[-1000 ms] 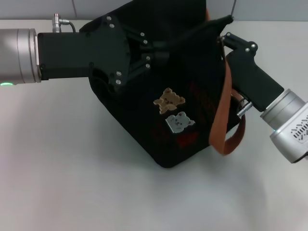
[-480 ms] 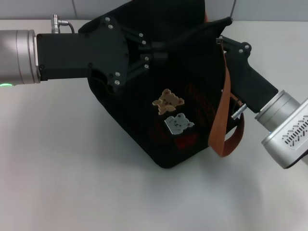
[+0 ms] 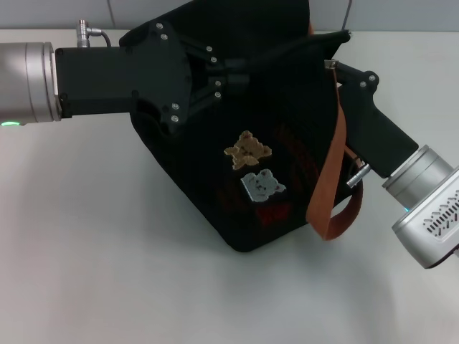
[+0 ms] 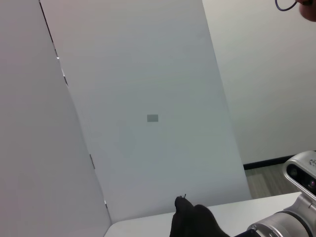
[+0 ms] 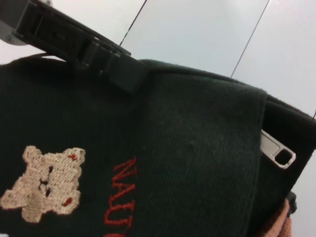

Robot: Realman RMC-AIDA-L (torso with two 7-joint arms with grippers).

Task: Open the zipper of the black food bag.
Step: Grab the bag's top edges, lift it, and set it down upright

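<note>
The black food bag [image 3: 244, 158] stands tilted on the white table, its tan and white bear patches [image 3: 248, 149] facing me. An orange-brown strap [image 3: 328, 183] hangs down its right side. My left gripper [image 3: 233, 79] reaches in from the left and is shut on the bag's top edge. That edge, with the zipper [image 3: 294, 49], runs taut to the right corner. My right gripper [image 3: 334, 66] sits at that corner, beside a small silvery bit. In the right wrist view the metal pull [image 5: 277, 150] sticks out past a fabric fold, and a left finger [image 5: 98, 54] presses on the bag's top.
The white table [image 3: 107, 272] spreads in front and to the left of the bag. White wall panels [image 4: 148, 118] stand behind it. The left wrist view catches only a bit of black fabric [image 4: 195, 222] and the right arm's wrist [image 4: 296, 207].
The right gripper has shifted slightly down and inward along the bag's top right corner. The bag's lower part and hanging strap have swung a little to the left. The left gripper has stayed put.
</note>
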